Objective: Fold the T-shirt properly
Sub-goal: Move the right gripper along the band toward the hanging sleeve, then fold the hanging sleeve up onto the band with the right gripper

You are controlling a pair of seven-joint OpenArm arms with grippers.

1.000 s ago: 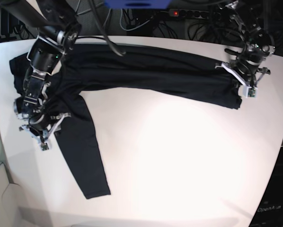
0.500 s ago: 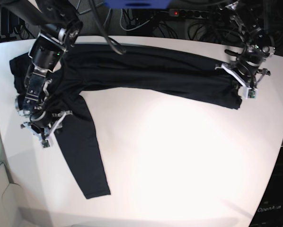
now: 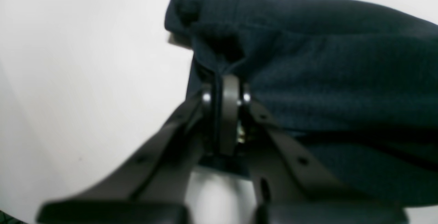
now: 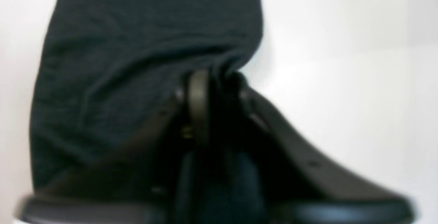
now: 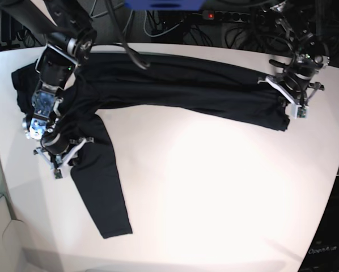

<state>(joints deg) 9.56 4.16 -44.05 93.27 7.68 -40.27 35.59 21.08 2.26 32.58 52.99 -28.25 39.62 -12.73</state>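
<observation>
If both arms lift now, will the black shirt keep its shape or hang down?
Probably hang down: the shirt looks like soft knit and bunches where the fingers pinch it. The free sleeve would likely dangle. It seems light, not slippery.

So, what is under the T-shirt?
The white table lies under the T-shirt. The part beneath the cloth is covered, so anything else there cannot be seen.
</observation>
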